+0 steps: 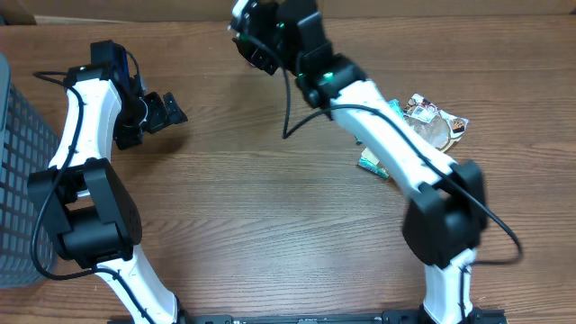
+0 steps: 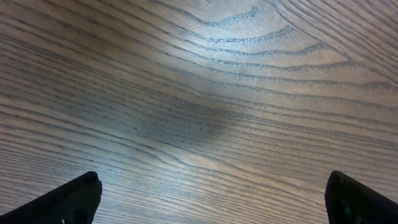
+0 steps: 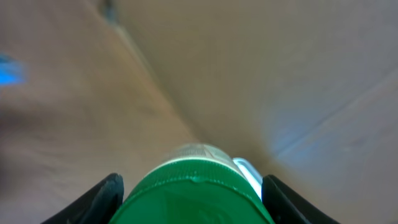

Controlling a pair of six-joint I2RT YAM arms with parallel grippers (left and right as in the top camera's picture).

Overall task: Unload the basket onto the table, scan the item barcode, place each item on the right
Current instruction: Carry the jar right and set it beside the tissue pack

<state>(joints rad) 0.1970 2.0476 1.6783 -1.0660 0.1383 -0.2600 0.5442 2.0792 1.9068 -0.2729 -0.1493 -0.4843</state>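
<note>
From where I stood, the right arm reached across to the far edge of the desk [image 1: 270,225], and its right gripper [image 3: 194,204] was closed around a green-topped item [image 3: 193,177]. The two dark fingers [image 3: 102,196] pressed against either side of it. The wrist camera caught only the rounded green top, with a pale, shiny patch on the side nearer the right finger. I could not make out a label or a barcode on it. Beyond it everything was a tan blur, with a blue smear [image 3: 7,68] at the left edge that I could not identify. From above, that gripper sat near the top middle of the scene, lifted off the desk, with a black cable [image 1: 290,108] hanging below it. The left gripper [image 2: 214,199] hung over bare wood grain at the left side of the desk. Its jaws were spread wide and there was nothing between them. Only the two black fingertips [image 2: 71,199] showed in the bottom corners of its camera. A grey basket [image 1: 18,162] stood at the left edge of the desk. On the right side, beside the right arm, lay a printed packet [image 1: 434,121], and close to it a small teal packet [image 1: 373,164] was partly hidden by the arm.
</note>
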